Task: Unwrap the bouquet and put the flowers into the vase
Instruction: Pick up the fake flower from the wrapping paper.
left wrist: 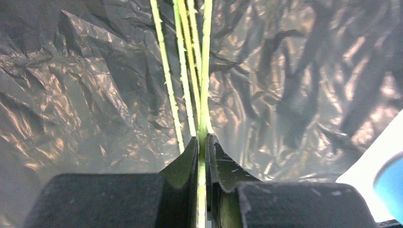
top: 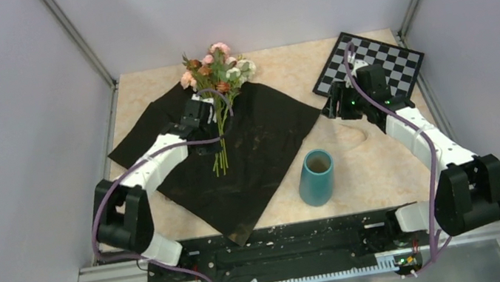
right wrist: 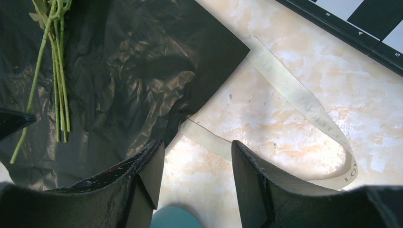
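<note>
The bouquet lies unwrapped: its glossy black paper (top: 263,146) is spread flat on the table, and the flowers (top: 217,67) rest on it with their pink, cream and orange heads at the far edge. Their green stems (top: 220,153) run toward me. My left gripper (top: 218,122) is over the paper, shut on one green stem (left wrist: 205,71); the other stems lie loose beside it (left wrist: 183,85). The teal vase (top: 316,176) stands upright off the paper's right corner. My right gripper (top: 338,107) hangs open and empty over bare table (right wrist: 197,147), between paper and checkerboard.
The cream ribbon (right wrist: 294,90) lies loose in a curl on the table just past my right gripper. A black-and-white checkerboard (top: 370,63) lies at the back right. Grey walls close in the table on three sides. The vase rim (right wrist: 173,217) shows below my right jaws.
</note>
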Controlling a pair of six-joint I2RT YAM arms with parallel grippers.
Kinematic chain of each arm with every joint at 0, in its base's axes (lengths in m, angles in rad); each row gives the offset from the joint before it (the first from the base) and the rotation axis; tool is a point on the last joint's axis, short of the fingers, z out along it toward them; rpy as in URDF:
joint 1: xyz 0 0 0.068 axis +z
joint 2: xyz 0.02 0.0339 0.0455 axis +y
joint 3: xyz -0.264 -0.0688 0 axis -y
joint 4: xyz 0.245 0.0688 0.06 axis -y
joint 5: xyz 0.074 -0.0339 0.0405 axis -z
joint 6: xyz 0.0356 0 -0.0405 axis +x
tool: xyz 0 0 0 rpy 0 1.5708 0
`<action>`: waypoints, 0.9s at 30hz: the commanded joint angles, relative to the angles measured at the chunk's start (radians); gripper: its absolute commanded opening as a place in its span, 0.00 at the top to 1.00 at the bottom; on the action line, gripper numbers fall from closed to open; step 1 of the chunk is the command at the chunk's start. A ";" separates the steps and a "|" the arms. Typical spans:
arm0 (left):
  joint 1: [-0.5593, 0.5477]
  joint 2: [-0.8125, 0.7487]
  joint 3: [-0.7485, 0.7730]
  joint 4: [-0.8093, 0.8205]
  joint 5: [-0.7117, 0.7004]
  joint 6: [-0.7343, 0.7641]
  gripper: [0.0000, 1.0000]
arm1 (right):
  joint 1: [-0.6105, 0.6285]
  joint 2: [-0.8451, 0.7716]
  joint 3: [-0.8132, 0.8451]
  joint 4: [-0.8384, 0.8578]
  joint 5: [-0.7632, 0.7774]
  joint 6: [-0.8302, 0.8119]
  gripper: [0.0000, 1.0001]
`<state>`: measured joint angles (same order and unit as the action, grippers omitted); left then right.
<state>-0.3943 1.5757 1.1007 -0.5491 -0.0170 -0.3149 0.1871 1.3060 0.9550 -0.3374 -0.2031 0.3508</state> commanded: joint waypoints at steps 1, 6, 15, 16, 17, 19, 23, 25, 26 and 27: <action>0.004 -0.151 -0.051 0.131 0.090 -0.093 1.00 | 0.009 -0.059 0.004 0.027 0.009 0.013 0.44; 0.005 -0.264 -0.129 0.257 0.183 -0.185 1.00 | 0.010 -0.081 0.012 0.043 -0.032 0.045 0.44; 0.006 -0.336 -0.219 0.424 0.333 -0.346 1.00 | 0.042 -0.036 -0.010 0.244 -0.285 0.246 0.41; 0.006 -0.340 -0.233 0.457 0.349 -0.363 1.00 | 0.060 -0.019 -0.003 0.261 -0.286 0.258 0.40; 0.007 -0.345 -0.244 0.491 0.367 -0.381 1.00 | 0.079 -0.002 0.007 0.272 -0.287 0.267 0.39; 0.006 -0.356 -0.259 0.538 0.394 -0.411 1.00 | 0.118 0.045 0.031 0.297 -0.288 0.289 0.36; 0.007 -0.380 -0.272 0.613 0.419 -0.441 1.00 | 0.175 0.109 0.049 0.403 -0.281 0.368 0.32; 0.007 -0.395 -0.279 0.631 0.424 -0.440 1.00 | 0.188 0.143 0.050 0.458 -0.284 0.419 0.31; 0.007 -0.402 -0.287 0.644 0.430 -0.440 1.00 | 0.191 0.160 0.049 0.486 -0.287 0.448 0.31; 0.007 -0.410 -0.294 0.657 0.437 -0.440 1.00 | 0.196 0.176 0.050 0.508 -0.287 0.474 0.31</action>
<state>-0.3912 1.2304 0.8261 -0.0467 0.3664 -0.7296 0.3672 1.4429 0.9520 -0.0059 -0.4728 0.6983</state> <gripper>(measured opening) 0.077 0.690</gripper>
